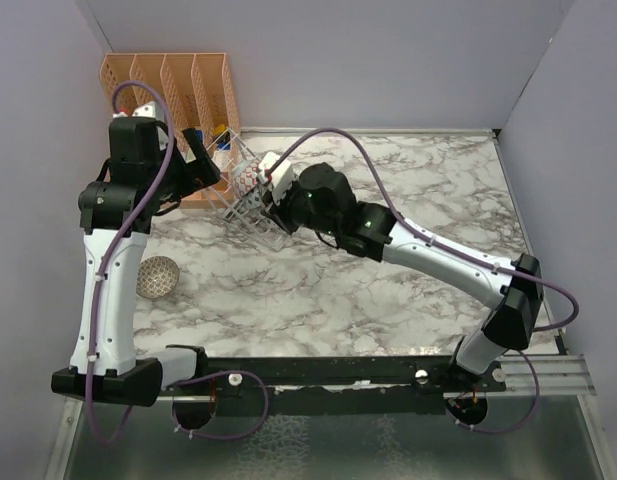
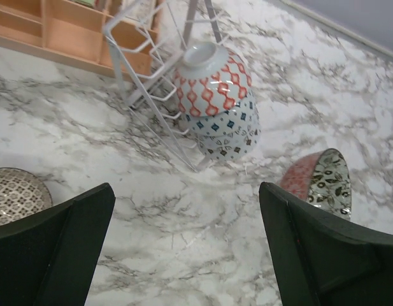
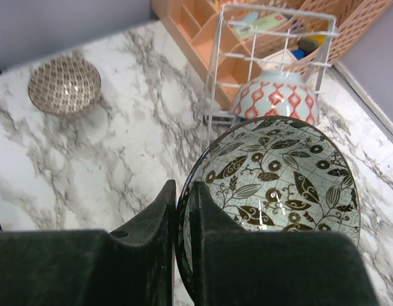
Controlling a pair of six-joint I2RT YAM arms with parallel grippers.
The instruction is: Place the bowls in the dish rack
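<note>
Right arm stretched toward ten o'clock, my right claw (image 3: 177, 197) pinches the leaf-patterned bowl (image 3: 279, 172) by the dish rack (image 3: 213, 70); my left claw (image 2: 186, 191) gapes wide.

Built in two tones: white tubular links on left arm (image 1: 113, 300) and right arm (image 1: 443, 258), blocky black housings at every joint. Strung along both with thin purple cables (image 1: 333, 131) (looping slack below the bases too). Mounted on a long black rail (image 1: 318, 369). Tipped in matte black: left fingers (image 2: 56, 248) broad and wedge-shaped, right fingers (image 3: 151, 255) flat-faced slabs with rounded tops, one small round hole at their root.
</note>
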